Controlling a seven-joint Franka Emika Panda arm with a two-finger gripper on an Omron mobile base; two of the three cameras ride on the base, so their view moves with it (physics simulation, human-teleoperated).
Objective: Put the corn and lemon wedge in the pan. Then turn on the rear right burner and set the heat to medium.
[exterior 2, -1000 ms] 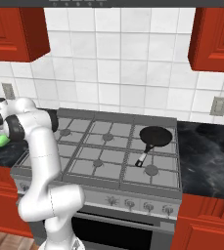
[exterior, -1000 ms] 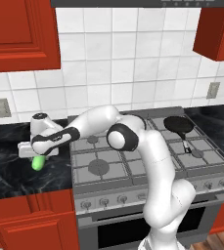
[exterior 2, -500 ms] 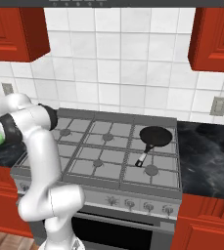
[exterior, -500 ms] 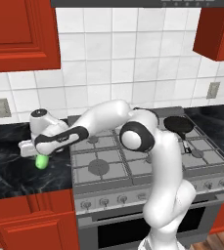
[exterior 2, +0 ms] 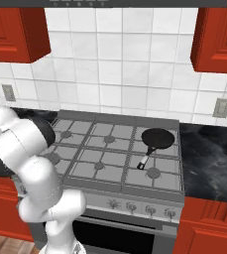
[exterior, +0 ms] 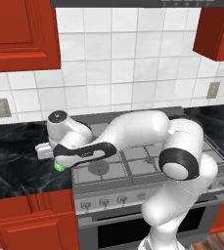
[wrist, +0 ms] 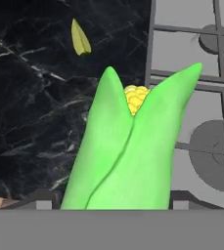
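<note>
Claw (exterior: 58,161) pinching the corn (wrist: 128,151) above the left edge of the stove, green husk peeled around yellow kernels, lemon wedge (wrist: 79,37) lying apart on the dark marble counter (wrist: 40,112), pan (exterior 2: 157,138) on the stove's far right grate.

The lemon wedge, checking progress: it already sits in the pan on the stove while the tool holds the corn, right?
Not quite. The lemon wedge lies on the black counter, as the hand view shows, and the pan holds nothing in the right base view. The tool does hold the corn.
</note>
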